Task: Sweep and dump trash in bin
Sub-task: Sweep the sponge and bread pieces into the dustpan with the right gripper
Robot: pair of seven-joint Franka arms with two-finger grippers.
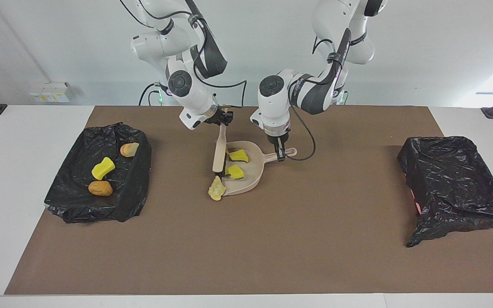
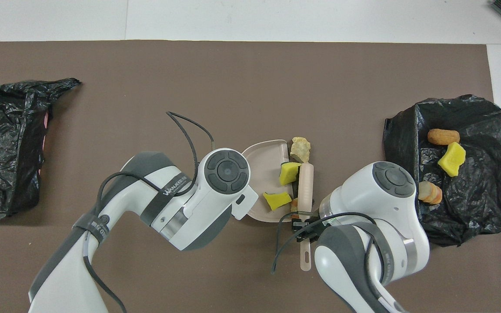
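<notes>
My right gripper [image 1: 222, 121] is shut on the handle of the beige brush [image 1: 219, 155], whose head stands at the mouth of the beige dustpan [image 1: 251, 172]. My left gripper [image 1: 280, 154] is shut on the dustpan's handle. Of the trash, two yellow sponges [image 1: 239, 155] [image 1: 234, 172] lie inside the pan. A tan chunk [image 1: 216, 189] sits at the pan's lip. An orange chunk [image 2: 294, 203] peeks out beside the brush [image 2: 305, 187] in the overhead view. My left gripper is hidden under its arm there.
A black-bag-lined bin [image 1: 137, 175] at the right arm's end holds a yellow sponge [image 1: 102, 167] and two bread-like chunks [image 1: 100, 188] [image 1: 129, 149]. A second black-lined bin [image 1: 452, 179] stands at the left arm's end. A brown mat [image 1: 272, 248] covers the table.
</notes>
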